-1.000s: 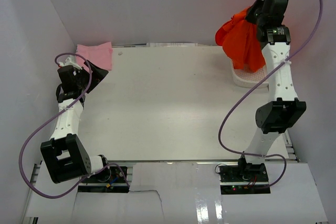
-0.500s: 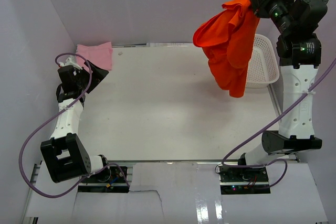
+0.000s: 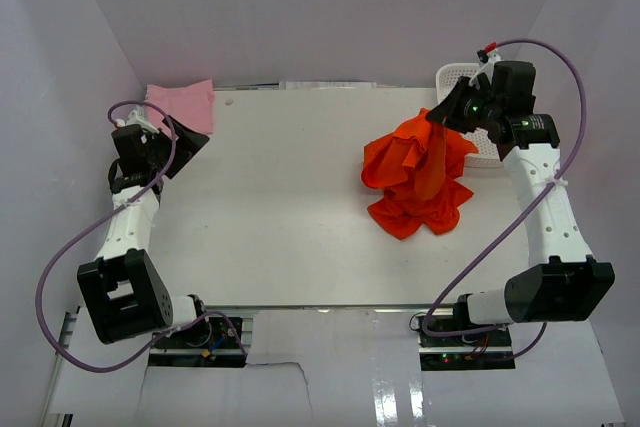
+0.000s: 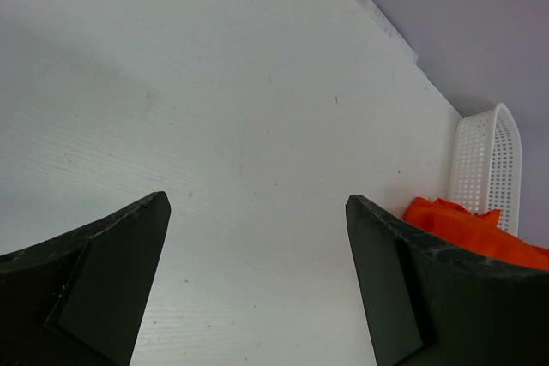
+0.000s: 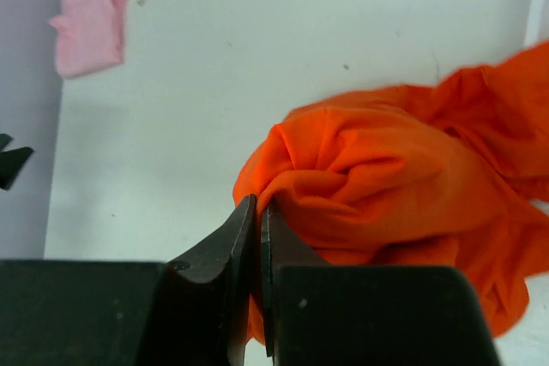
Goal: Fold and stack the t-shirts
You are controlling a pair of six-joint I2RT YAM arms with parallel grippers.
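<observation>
A crumpled orange-red t-shirt (image 3: 418,180) lies bunched on the white table (image 3: 290,207) at centre right. My right gripper (image 3: 438,119) is shut on its upper fold and holds that part up; the right wrist view shows the jaws pinched together on the orange-red cloth (image 5: 377,186). A folded light pink t-shirt (image 3: 184,104) lies at the back left corner, also in the right wrist view (image 5: 90,23). My left gripper (image 3: 183,137) is open and empty just in front of the pink shirt, its fingers (image 4: 103,289) wide apart above bare table.
A white lattice basket (image 3: 470,117) stands at the back right, partly hidden behind my right arm; it also shows in the left wrist view (image 4: 485,165). White walls close in the table on the left, back and right.
My right arm swung the orange-red shirt up out of the basket, leftward, then down; the shirt now rests bunched on the table. The left arm has not moved.
</observation>
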